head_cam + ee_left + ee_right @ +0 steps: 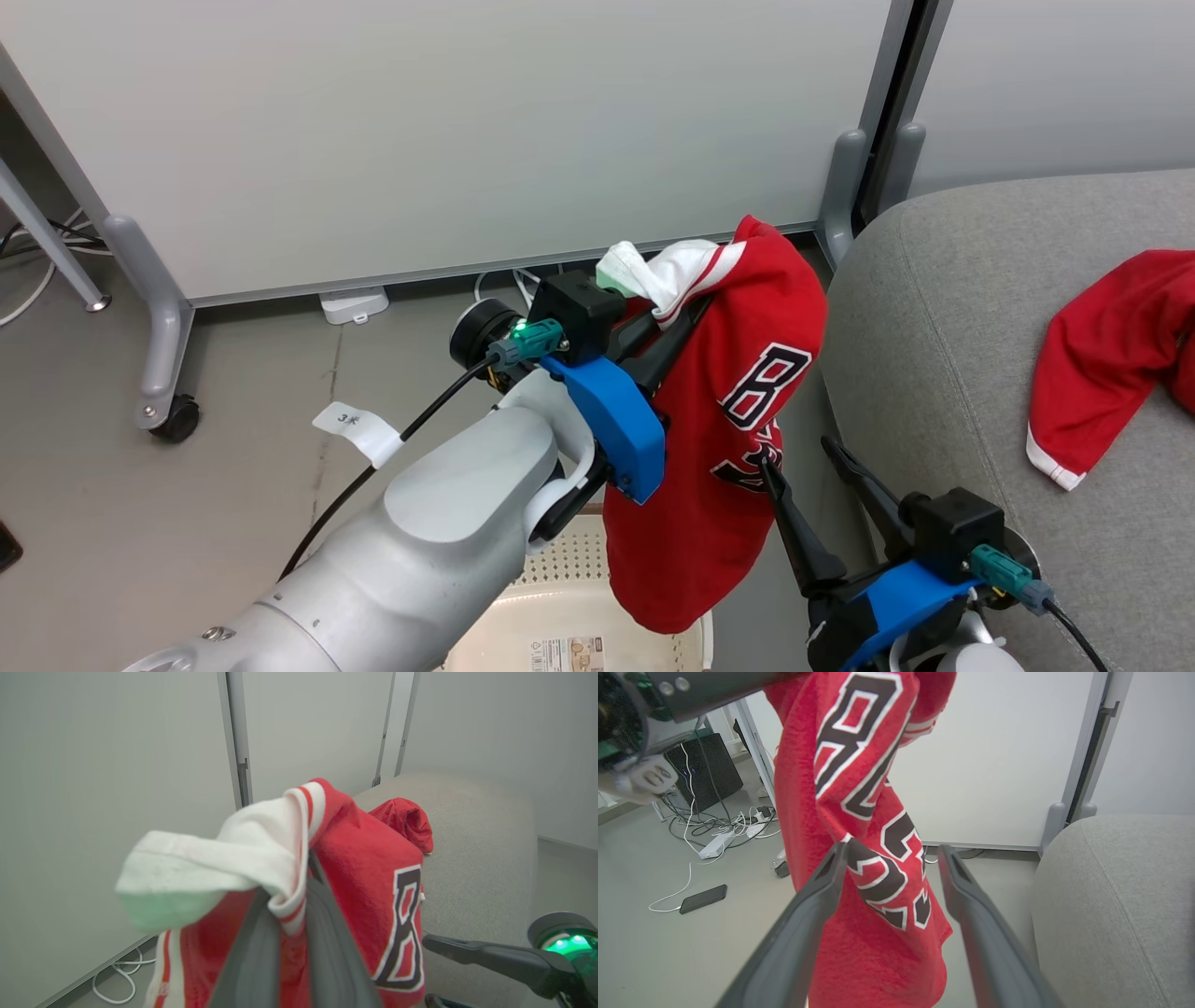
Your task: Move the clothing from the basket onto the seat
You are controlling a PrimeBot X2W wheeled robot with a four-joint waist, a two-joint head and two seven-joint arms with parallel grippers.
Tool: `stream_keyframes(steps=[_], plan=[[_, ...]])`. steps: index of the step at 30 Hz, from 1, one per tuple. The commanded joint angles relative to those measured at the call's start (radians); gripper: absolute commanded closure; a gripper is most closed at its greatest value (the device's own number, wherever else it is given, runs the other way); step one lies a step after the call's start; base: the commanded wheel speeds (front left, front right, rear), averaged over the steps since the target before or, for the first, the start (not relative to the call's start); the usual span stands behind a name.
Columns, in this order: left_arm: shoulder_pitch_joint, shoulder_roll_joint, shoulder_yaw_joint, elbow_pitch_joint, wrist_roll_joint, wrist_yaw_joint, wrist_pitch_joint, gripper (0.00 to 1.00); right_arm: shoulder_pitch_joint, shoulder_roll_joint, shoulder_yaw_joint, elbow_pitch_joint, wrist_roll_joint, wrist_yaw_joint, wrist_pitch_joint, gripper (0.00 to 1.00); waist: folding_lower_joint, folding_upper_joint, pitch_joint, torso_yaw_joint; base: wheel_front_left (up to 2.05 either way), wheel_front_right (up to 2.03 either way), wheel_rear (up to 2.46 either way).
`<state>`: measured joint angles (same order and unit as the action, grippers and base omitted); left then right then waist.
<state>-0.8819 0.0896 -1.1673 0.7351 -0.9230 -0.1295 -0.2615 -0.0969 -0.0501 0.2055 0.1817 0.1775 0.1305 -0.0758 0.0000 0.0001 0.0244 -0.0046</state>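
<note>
Closest to the head camera is the pale left forearm (pixel 448 523), raised over the basket so that what it carries hangs free of the rim. Largest in the scene is the grey seat (pixel 934 327), on the robot's right and close to the lifted load, so the carry across looks short. The lettered garment (pixel 775 289) dangles from the left gripper (pixel 686 313), whose two dark fingers are pressed together on a bunched fold of white trim near the top. A pinch that high lets the cloth drape in one long fall, the black-and-white letters facing the seat. Its lowest fold hangs above the far edge of the basket (pixel 560 551); whether it brushes the rim I cannot tell. The second garment (pixel 1102 355) already lies crumpled on the seat, well apart from the hanging one. The right gripper (pixel 795 455) waits low, just beside the drape with its fingers spread and nothing between the pads, probably ready to steady the cloth. Counted: two red garments, one on the seat and one in the air; one basket, with only its label (pixel 569 653) on the part of its bottom that shows; one seat; two grippers, one pinching, one spread.
</note>
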Motion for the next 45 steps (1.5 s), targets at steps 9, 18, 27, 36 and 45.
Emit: stream_keyframes(steps=[9, 18, 27, 36, 45], plan=[[-0.014, -0.005, -0.001, 0.006, 0.002, -0.001, -0.005, 1.00, -0.036, -0.001, 0.043, 0.013, -0.007, 0.001, 0.015, 0.00, 0.0000, -0.0001, 0.005, 0.003, 0.00, 0.00, 0.00], [-0.010, -0.012, -0.011, 0.002, -0.006, -0.001, -0.005, 1.00, -0.161, -0.001, 0.097, 0.134, 0.025, 0.001, 0.037, 0.00, 0.0000, -0.0001, 0.008, 0.010, 0.00, 0.00, 0.00], [-0.007, -0.015, -0.016, -0.002, -0.010, -0.001, -0.005, 1.00, -0.304, -0.001, 0.170, 0.302, 0.081, 0.001, 0.009, 0.00, 0.0000, -0.0001, 0.010, 0.019, 0.00, 0.00, 0.00], [-0.005, -0.012, -0.009, -0.001, -0.009, -0.001, -0.005, 1.00, -0.398, -0.001, 0.239, 0.431, 0.099, 0.001, -0.026, 0.00, 0.0000, -0.0001, 0.013, 0.016, 0.00, 0.00, 0.00], [-0.005, -0.010, -0.004, 0.004, -0.003, -0.001, -0.005, 1.00, -0.439, -0.001, 0.264, 0.506, 0.125, 0.001, -0.060, 1.00, 0.0000, -0.0001, 0.016, 0.013, 0.00, 0.00, 0.00]])
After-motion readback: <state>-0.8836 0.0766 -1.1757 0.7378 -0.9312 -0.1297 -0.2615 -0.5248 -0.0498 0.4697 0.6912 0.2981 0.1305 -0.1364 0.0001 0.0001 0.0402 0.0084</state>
